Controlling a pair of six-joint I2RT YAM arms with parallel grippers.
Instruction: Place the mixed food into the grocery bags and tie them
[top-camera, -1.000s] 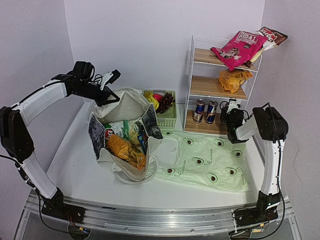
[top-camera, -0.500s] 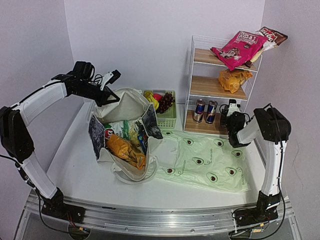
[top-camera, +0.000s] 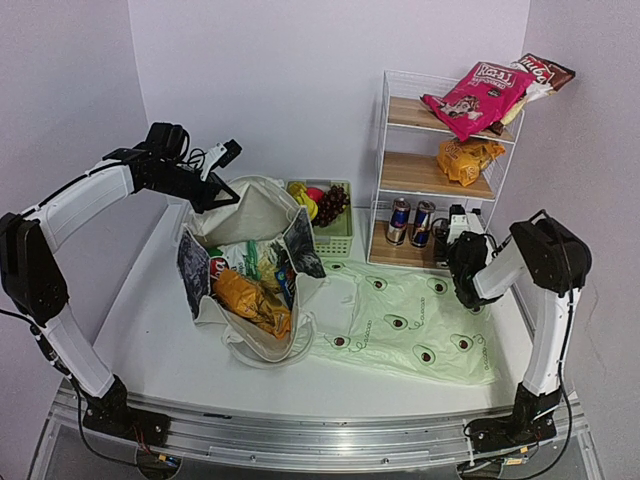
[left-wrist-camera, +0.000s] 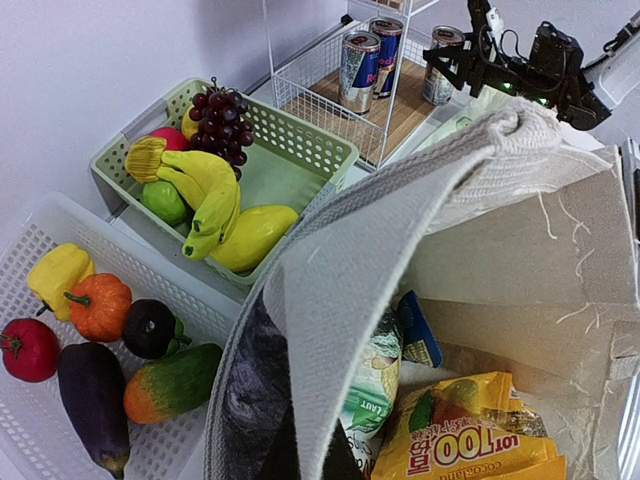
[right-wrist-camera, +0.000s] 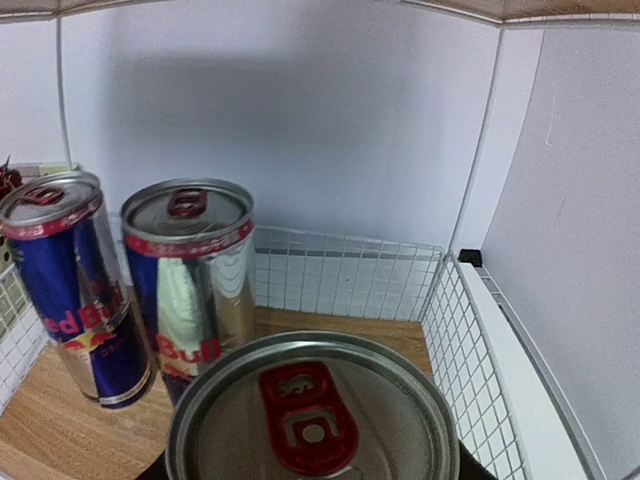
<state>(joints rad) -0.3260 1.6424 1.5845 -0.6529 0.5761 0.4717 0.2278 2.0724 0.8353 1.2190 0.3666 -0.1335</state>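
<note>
My left gripper (top-camera: 212, 190) is shut on the rim of the cream canvas tote (top-camera: 255, 215) and holds it up, so the bag gapes open. Inside lie an orange snack packet (left-wrist-camera: 480, 430) and a green-white packet (left-wrist-camera: 375, 390). My right gripper (top-camera: 456, 222) is at the wire shelf's bottom tier, its jaws round a small drink can (right-wrist-camera: 310, 420). Two more cans (right-wrist-camera: 190, 270) stand to that can's left. The avocado-print plastic bag (top-camera: 420, 320) lies flat on the table. Bananas (left-wrist-camera: 215, 200) and grapes (left-wrist-camera: 225, 110) sit in a green basket (top-camera: 340, 240).
The wire shelf rack (top-camera: 378, 150) stands at the back right, with a pink snack packet (top-camera: 475, 95) on top and an orange one (top-camera: 465, 160) on the middle tier. A white basket (left-wrist-camera: 70, 215) of vegetables stands behind the tote.
My right gripper has moved a little back from the shelf's bottom tier, and its forearm has swung. The left arm and the tote have not moved.
</note>
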